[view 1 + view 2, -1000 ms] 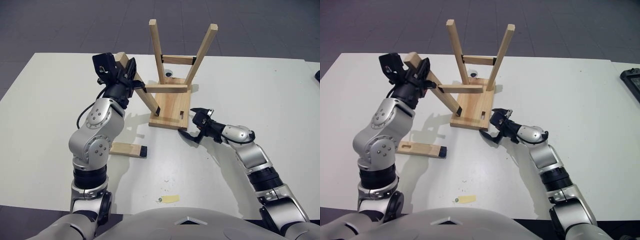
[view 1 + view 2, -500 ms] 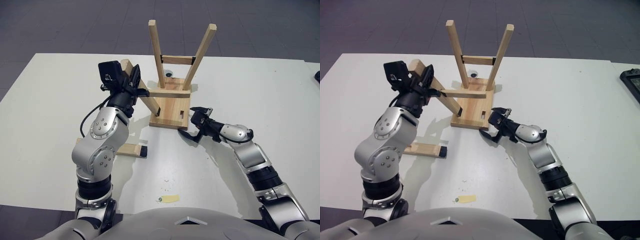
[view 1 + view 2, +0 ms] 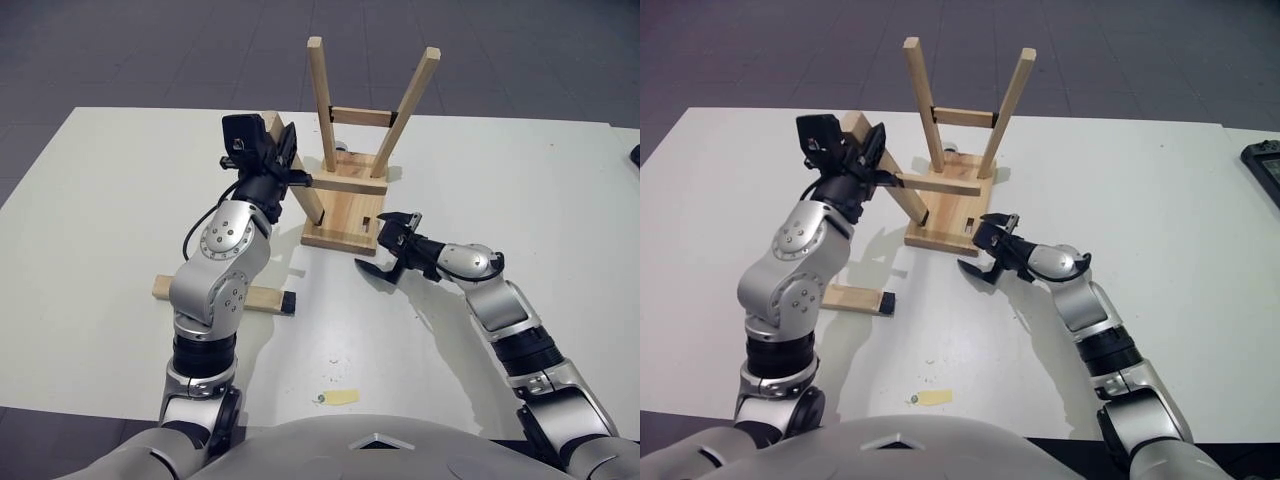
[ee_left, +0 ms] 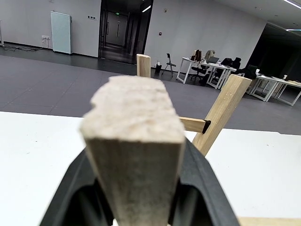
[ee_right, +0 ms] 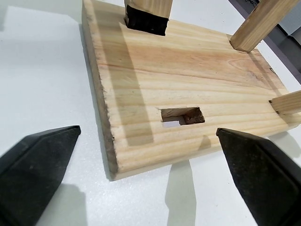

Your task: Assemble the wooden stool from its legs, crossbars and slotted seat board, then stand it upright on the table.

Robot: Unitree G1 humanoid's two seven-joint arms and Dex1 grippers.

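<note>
The stool is, by my judgement, a little past halfway. The slotted seat board (image 3: 345,212) lies underside up on the table (image 3: 100,200), just above the middle of the head view. Two legs (image 3: 322,100) (image 3: 410,105) stand up from its far edge, tied by a short crossbar (image 3: 362,116).

A third leg (image 3: 305,198) leans up and to the left from the board's near left corner. The left gripper (image 3: 283,158) is pinching this leg near its upper end, and in the left wrist view the black fingers (image 4: 70,188) press against both sides of the wood. The leg's black-wrapped foot (image 5: 146,19) meets the board at its slot, though I cannot tell whether it is fully home. A second crossbar (image 3: 345,183) runs from this leg to the right over the board, and its far end is free.

Left to do:
- The fourth leg (image 3: 268,299) lies flat on the table at lower left, partly behind the left arm.
- Its slot (image 5: 181,115) in the board is open.
- The stool has not yet been turned upright.

The right gripper (image 3: 388,243) sits just beside the board's near right corner, spread wide and holding nothing. Its fingertips (image 5: 42,155) are apart from the wood.

A small yellowish tag (image 3: 338,398) lies at the lower middle, with no writing that can be read
</note>
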